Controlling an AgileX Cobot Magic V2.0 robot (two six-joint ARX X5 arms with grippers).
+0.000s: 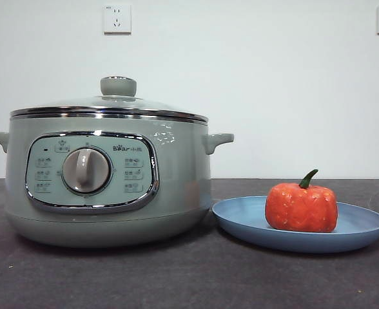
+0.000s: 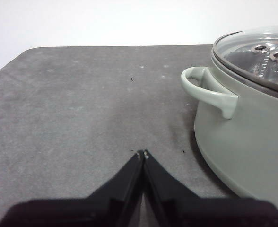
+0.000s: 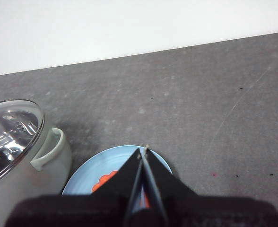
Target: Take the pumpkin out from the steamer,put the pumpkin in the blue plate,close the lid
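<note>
Jaws on both arms are pressed shut and grip nothing. Left gripper (image 2: 143,154) hangs over bare worktop (image 2: 82,118) beside the steamer (image 1: 106,187), whose lid (image 1: 112,106) already sits on the rim. Right gripper (image 3: 143,150) hovers above the blue plate (image 1: 363,226), just beside the steamer, and the pumpkin (image 1: 301,207) stands upright on that plate, directly below those jaws. Judging by this layout, no move remains; the right arm is nearer the pumpkin.

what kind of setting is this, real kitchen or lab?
Likely a lab tabletop mock-up, not a kitchen: bare white wall with sockets, dark grey table, and just a steamer and toy pumpkin on a blue plate.
</note>
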